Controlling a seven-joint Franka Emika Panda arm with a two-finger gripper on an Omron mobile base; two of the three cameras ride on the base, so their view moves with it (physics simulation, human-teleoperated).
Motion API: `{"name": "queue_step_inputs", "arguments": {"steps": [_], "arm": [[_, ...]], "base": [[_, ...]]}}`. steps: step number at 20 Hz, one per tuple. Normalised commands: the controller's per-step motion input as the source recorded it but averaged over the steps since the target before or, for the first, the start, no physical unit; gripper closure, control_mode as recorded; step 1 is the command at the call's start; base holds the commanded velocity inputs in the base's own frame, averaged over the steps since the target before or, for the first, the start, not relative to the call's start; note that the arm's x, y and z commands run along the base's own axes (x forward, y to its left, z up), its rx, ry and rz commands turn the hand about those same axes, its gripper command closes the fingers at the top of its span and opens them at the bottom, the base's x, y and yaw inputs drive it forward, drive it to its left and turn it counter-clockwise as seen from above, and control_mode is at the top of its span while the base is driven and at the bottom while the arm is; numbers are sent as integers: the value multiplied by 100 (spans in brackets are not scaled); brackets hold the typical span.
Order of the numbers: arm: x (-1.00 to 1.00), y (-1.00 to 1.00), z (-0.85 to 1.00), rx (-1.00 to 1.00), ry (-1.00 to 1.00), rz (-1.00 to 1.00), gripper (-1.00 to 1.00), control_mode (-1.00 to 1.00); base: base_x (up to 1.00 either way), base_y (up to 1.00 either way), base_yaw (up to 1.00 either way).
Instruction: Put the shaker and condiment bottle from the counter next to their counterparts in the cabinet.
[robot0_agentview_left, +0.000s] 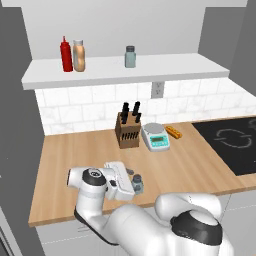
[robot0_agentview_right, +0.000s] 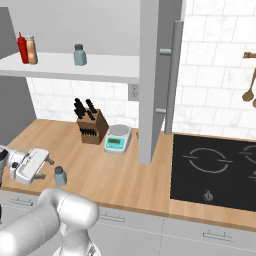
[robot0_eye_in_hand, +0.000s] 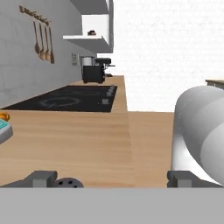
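The blue-grey shaker (robot0_agentview_left: 137, 184) (robot0_agentview_right: 60, 175) stands upright on the light-wood counter (robot0_agentview_left: 75, 155) near its front edge. My gripper (robot0_agentview_left: 133, 179) (robot0_agentview_right: 49, 169) lies level just above the counter, open, its fingertips still a little short of the shaker. In the hand view the shaker's dark cap (robot0_eye_in_hand: 69, 183) sits by the left fingertip (robot0_eye_in_hand: 41, 178) of the gripper (robot0_eye_in_hand: 113, 178). Up on the cabinet shelf (robot0_agentview_left: 165, 70), the tan condiment bottle (robot0_agentview_left: 79, 55) (robot0_agentview_right: 32, 49) stands right beside the red squeeze bottle (robot0_agentview_left: 66, 54) (robot0_agentview_right: 22, 47). A pale grey-green shaker (robot0_agentview_left: 130, 56) (robot0_agentview_right: 79, 55) stands further right.
A knife block (robot0_agentview_left: 127, 131), a kitchen scale (robot0_agentview_left: 156, 136) and a small orange item (robot0_agentview_left: 174, 131) sit by the tiled wall. The black cooktop (robot0_agentview_left: 232, 142) lies to the right. A grey vertical panel (robot0_agentview_right: 152, 80) hangs above the counter.
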Motion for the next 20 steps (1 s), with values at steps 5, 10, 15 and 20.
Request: {"name": "queue_step_inputs", "arguments": {"steps": [5,10,15,20], "arm": [[0,0,-17,0,3,0,-100,-100],[0,0,-27,0,0,0,-100,-100],[0,0,-16,0,0,2,-100,-100],[6,0,-4,0,2,2,-100,-100]], "base": [[0,0,0],[0,0,0],[0,0,0],[0,0,0]]}}
